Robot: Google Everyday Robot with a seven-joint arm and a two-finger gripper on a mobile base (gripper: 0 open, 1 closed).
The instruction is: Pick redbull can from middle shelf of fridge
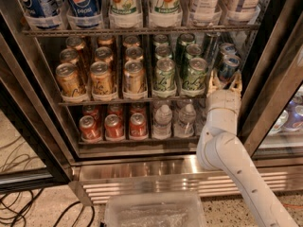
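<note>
The tool [225,81] reaches into the right end of the fridge [142,170], at the middle shelf [113,100]. The redbull can [227,66] stands tilted just above it, right of the green cans [194,73]. Whether the tool is spread or pinching the can, I cannot tell.

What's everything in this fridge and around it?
Fridge: one, dark frame, steel base.
Big bottles: six, mixed labels, top shelf.
Gold cans: nine, gold, middle shelf left.
Green cans: about six, green, middle shelf centre.
Redbull cans: two, blue-and-silver, middle shelf right.
Red cans: six, red, bottom shelf left.
Water bottles: two showing, clear, bottom shelf.
Bin: one, clear, floor in front.
Cables: several, black, floor left.
Arm: one, white, from bottom right.
Gripper: one, pale, at the front redbull can.
</note>
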